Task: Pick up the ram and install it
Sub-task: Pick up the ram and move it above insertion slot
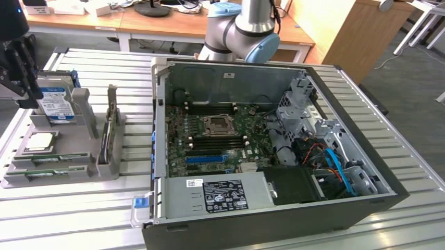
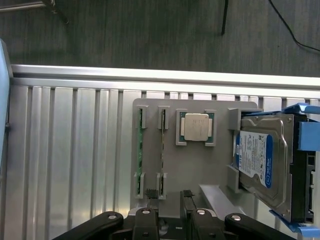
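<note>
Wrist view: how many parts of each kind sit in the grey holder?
Ram sticks: 2
Processor chip: 1
Hard drive: 1
Total: 4

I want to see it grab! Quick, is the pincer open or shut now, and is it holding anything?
Pincer: open, holding nothing.

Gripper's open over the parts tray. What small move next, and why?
Probably ease the gripper toward the middle of the ram beside the processor: its open jaws roughly line up with that stick but sit past its end.
</note>
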You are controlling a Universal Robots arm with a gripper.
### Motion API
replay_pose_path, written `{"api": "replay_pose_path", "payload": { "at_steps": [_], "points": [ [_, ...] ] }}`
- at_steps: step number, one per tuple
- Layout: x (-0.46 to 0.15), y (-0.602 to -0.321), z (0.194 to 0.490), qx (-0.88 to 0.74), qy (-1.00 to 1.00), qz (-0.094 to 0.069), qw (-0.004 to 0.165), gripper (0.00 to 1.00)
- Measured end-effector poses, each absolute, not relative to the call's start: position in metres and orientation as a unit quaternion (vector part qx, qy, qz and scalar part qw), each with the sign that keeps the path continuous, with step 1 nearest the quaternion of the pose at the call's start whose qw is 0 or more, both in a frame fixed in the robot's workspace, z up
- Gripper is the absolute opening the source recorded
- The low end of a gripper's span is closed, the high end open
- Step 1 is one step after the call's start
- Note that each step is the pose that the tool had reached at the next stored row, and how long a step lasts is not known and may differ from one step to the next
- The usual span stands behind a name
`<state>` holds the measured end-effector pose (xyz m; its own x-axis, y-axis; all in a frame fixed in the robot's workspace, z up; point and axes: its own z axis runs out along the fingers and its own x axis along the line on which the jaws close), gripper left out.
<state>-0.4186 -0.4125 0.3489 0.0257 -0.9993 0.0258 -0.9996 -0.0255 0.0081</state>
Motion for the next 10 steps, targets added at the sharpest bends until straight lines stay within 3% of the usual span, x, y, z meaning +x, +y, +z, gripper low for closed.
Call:
{"api": "replay_pose_path", "payload": {
  "at_steps": [10],
  "points": [
    [-0.4186, -0.4125, 0.3403, 0.716, -0.698, 0.006, 0.012, 0.31]
  ]
}}
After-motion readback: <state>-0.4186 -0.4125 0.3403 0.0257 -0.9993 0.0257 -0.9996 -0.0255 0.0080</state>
